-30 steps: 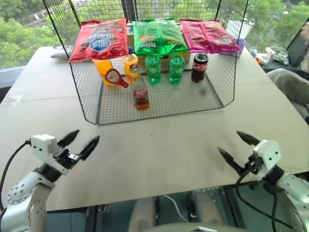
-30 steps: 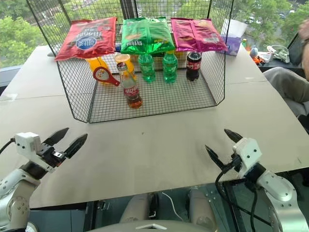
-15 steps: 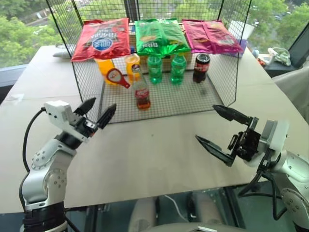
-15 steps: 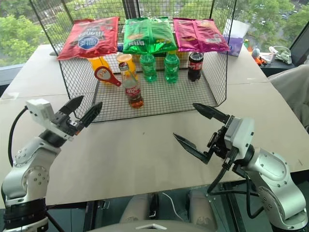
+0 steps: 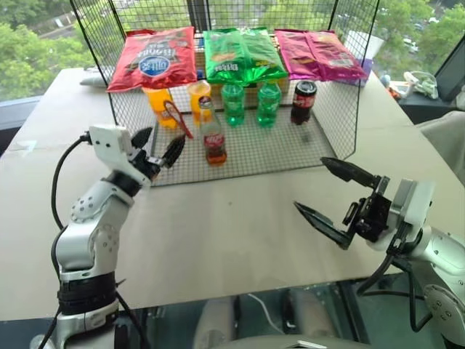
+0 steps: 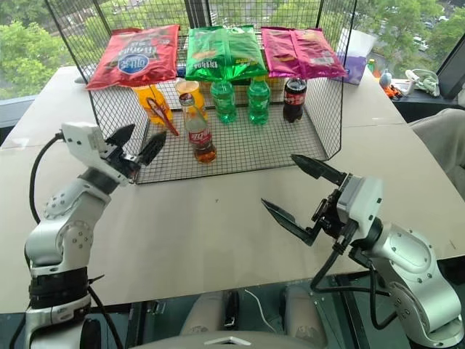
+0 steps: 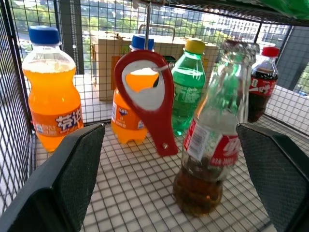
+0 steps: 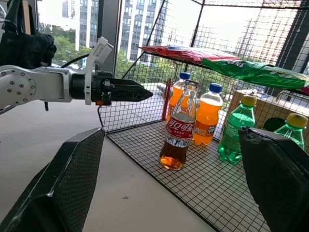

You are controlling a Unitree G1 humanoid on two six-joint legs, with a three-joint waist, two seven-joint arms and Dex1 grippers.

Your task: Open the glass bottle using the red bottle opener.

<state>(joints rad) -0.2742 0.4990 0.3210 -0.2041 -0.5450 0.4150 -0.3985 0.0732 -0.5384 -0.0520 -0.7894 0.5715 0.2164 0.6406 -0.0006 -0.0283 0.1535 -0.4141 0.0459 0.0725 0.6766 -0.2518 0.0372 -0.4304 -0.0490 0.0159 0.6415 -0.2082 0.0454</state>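
The glass bottle (image 5: 212,138) of brown cola with a red label stands upright near the front of the wire cage (image 5: 330,109). To its left hangs the red bottle opener (image 5: 176,116), ring head up, in front of the orange soda bottles (image 7: 50,104). My left gripper (image 5: 161,142) is open at the cage's front left corner, pointing at the opener (image 7: 149,96) and the bottle (image 7: 212,140), touching neither. Over the bare table (image 5: 232,233), in front of the cage's right half, my right gripper (image 5: 311,183) is open and holds nothing.
Red, green and pink snack bags (image 5: 240,54) lie on the cage top. Two green bottles (image 5: 248,102) and a dark cola bottle (image 5: 301,100) stand at the back of the cage. A person's grey clothing (image 5: 447,134) is at the table's right edge.
My left gripper rose and moved forward to the cage's front, close to the opener. My right gripper lifted and swung inward early on, then held still. Both stayed open.
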